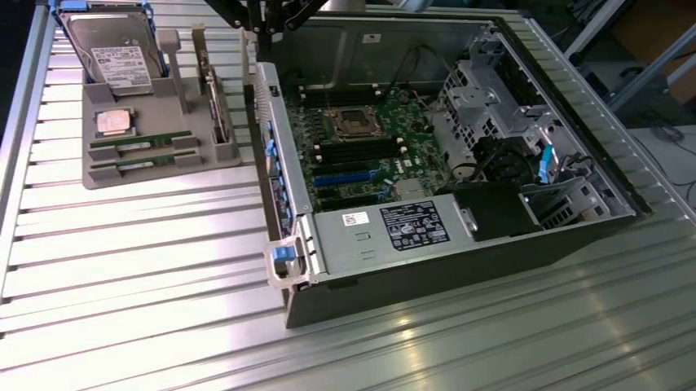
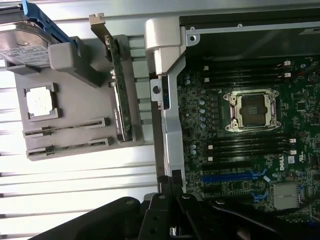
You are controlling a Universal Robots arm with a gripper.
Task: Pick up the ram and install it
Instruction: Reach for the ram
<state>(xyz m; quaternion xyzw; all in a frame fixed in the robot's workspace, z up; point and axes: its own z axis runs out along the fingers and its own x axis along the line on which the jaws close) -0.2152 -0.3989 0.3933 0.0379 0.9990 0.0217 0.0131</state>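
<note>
End effector [image 2: 170,186] sits closed with nothing in it, its black body cut off at the frame edge, hovering over the case rim [image 2: 169,125]. Bare table [image 1: 163,261] lies open beside the tray [image 1: 103,181]. First ram stick [image 1: 142,144] and second ram stick [image 1: 139,165] stand on edge in the tray, long axes parallel, pointing toward the case.

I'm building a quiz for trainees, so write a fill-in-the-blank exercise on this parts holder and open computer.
1. The grey holder carries ___ ram sticks.
2. The processor chip lies in the holder, so the motherboard socket is ___.
3. The hard drive sits in a ___ frame.
Missing words: two; empty; blue.
</note>
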